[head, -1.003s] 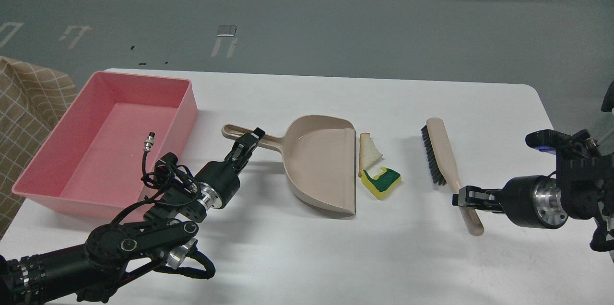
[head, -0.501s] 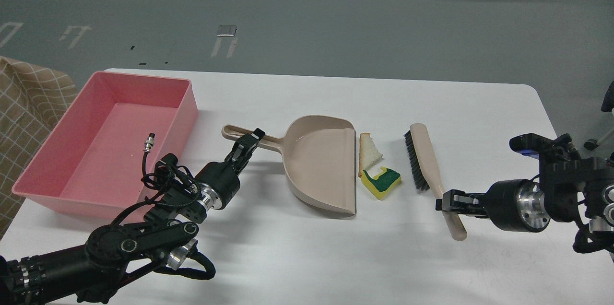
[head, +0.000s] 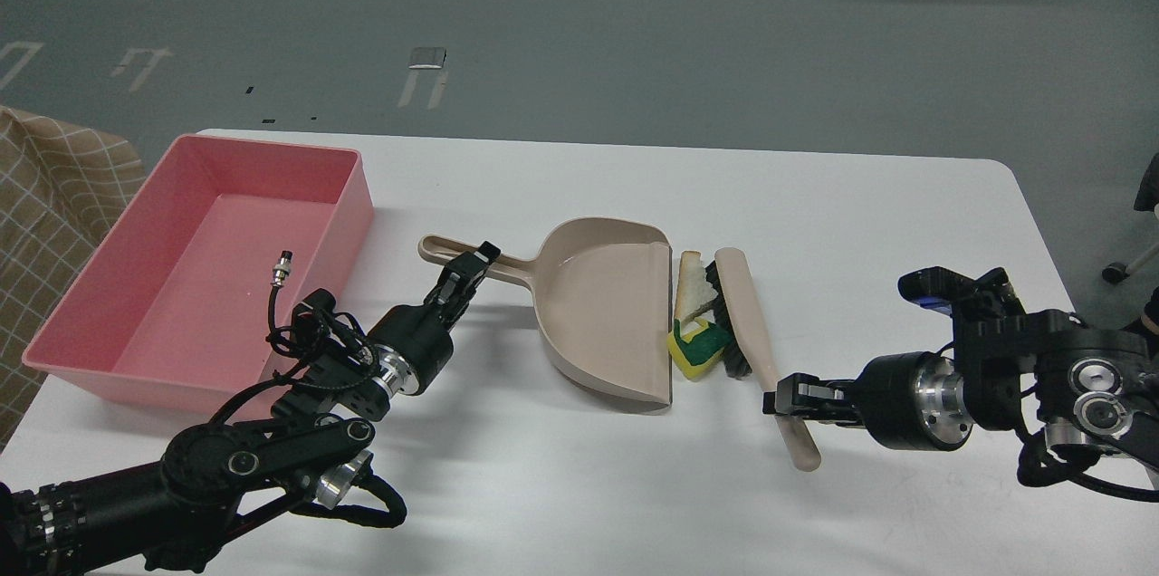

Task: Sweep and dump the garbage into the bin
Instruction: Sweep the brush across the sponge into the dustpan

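Note:
The white bread slice (head: 693, 290) and the yellow sponge with green top (head: 695, 346) lie squeezed between the beige dustpan's (head: 602, 309) open lip and the brush (head: 747, 331). The brush bristles touch both scraps. My right gripper (head: 786, 398) is shut on the brush handle low on the table. My left gripper (head: 471, 265) is shut on the dustpan's long handle. The pink bin (head: 81, 331) stands at the left, with only a small cable plug seen over it.
The white table (head: 815, 196) ends just behind the bin and at the rounded right corner. A checkered beige cloth (head: 45, 187) sits beyond the left edge. My left arm lies across the front left of the table.
My right gripper has dragged the brush leftward until its bristles press the bread and sponge against the dustpan lip. The sponge has shifted left. The left gripper and dustpan have not moved.

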You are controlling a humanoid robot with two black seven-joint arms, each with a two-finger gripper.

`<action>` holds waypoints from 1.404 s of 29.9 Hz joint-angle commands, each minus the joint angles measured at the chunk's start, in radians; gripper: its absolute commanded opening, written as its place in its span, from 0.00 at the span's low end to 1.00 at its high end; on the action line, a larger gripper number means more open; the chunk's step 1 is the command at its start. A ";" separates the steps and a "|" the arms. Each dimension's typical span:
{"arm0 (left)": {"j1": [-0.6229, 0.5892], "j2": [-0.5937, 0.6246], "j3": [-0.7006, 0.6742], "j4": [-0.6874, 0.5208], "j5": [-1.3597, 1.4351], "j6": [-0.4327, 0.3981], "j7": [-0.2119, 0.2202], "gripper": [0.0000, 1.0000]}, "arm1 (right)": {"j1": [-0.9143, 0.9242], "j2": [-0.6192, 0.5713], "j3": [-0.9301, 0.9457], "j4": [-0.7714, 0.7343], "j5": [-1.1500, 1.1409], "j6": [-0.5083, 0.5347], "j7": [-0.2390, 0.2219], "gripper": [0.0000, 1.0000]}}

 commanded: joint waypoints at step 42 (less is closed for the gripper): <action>-0.006 0.000 0.000 0.000 -0.003 0.000 0.000 0.00 | 0.056 0.240 0.067 -0.071 0.000 0.000 0.000 0.00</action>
